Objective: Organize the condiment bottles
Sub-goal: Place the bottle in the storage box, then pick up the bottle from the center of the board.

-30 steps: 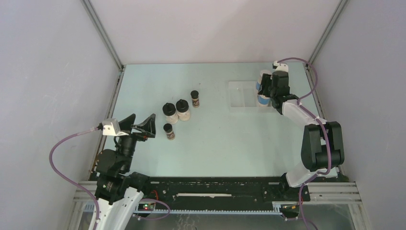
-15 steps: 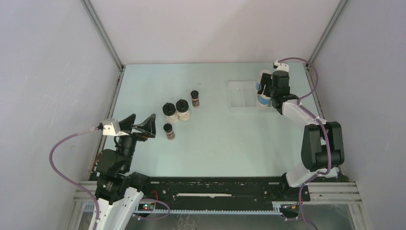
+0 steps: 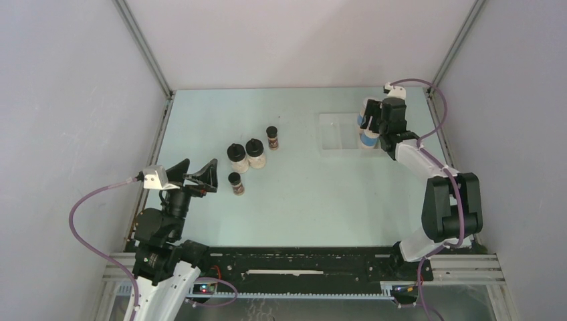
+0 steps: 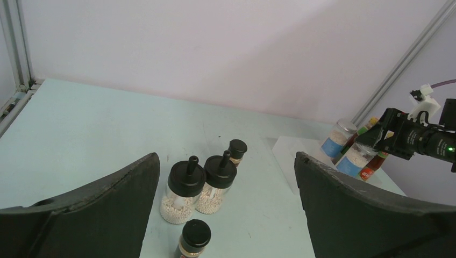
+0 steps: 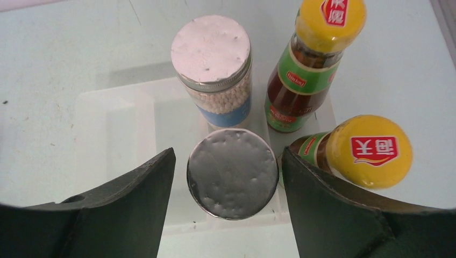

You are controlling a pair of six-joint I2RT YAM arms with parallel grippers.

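My right gripper [image 5: 228,153] is open over the clear tray [image 5: 107,123], its jaws either side of a grey-lidded blue-labelled jar [image 5: 232,173] with a gap on each side. A second grey-lidded jar [image 5: 211,59] stands behind it. Two red sauce bottles with yellow caps [image 5: 312,59] [image 5: 368,150] stand on the tray's right. My left gripper [image 3: 200,175] hangs wide open and empty at the near left. Ahead of it stand two black-lidded pale jars [image 4: 183,191] [image 4: 218,183] and two tiny dark jars [image 4: 236,150] [image 4: 193,239].
The tray [image 3: 336,134] lies at the back right, its left half bare. Grey walls close in both sides and the back. The right arm's cable [image 3: 438,127] loops near the right wall.
The right gripper's jaws have spread apart off the nearer grey-lidded jar and the wrist has hardly moved. The left arm has not moved.
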